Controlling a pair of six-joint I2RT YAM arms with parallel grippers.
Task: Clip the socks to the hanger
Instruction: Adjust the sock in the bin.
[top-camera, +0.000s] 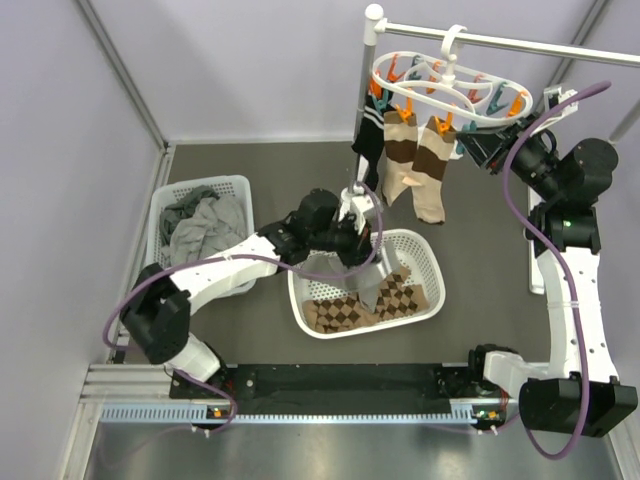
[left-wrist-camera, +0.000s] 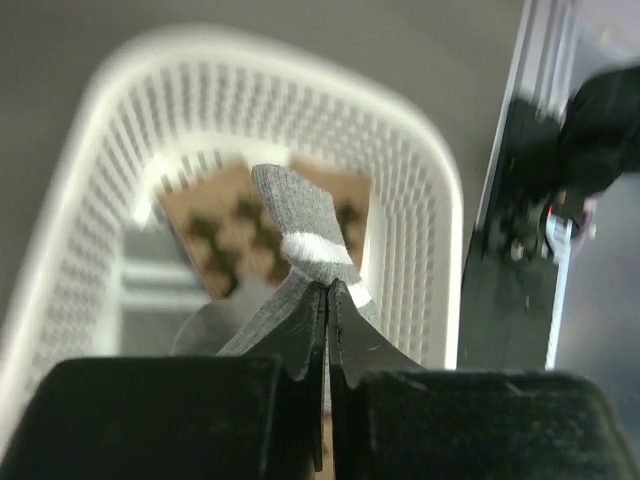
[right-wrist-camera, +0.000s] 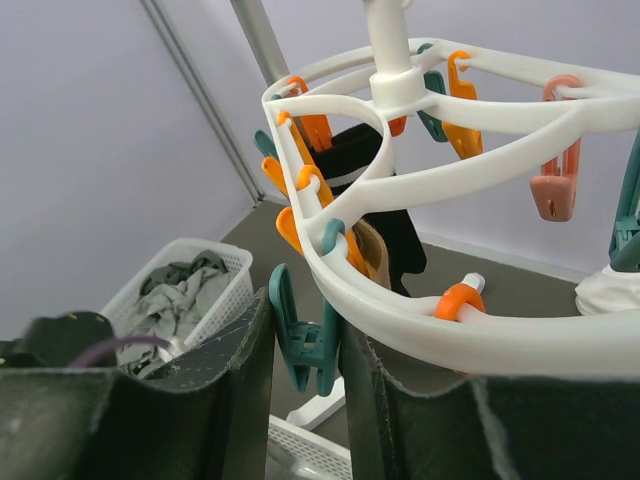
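The white hanger (top-camera: 384, 72) hangs from a rail by its hook, with orange and teal pegs all round. Clipped to it are a black sock (top-camera: 367, 140) and two tan socks with brown bands (top-camera: 400, 150) (top-camera: 434, 165). My left gripper (top-camera: 352, 215) is over the middle basket, shut on a grey sock (left-wrist-camera: 300, 215) with a white band, which dangles into the basket. My right gripper (right-wrist-camera: 305, 320) is under the hanger's near rim (right-wrist-camera: 480, 335), with its fingers closed on the handles of a teal peg (right-wrist-camera: 312, 340). In the top view the right gripper (top-camera: 468, 148) sits at the hanger's right side.
A white mesh basket (top-camera: 425, 250) under the left gripper holds a brown diamond-patterned cloth (top-camera: 345, 312). A second basket (top-camera: 200, 185) at the left holds a heap of grey garments. The rail's upright post (top-camera: 372, 60) stands beside the black sock.
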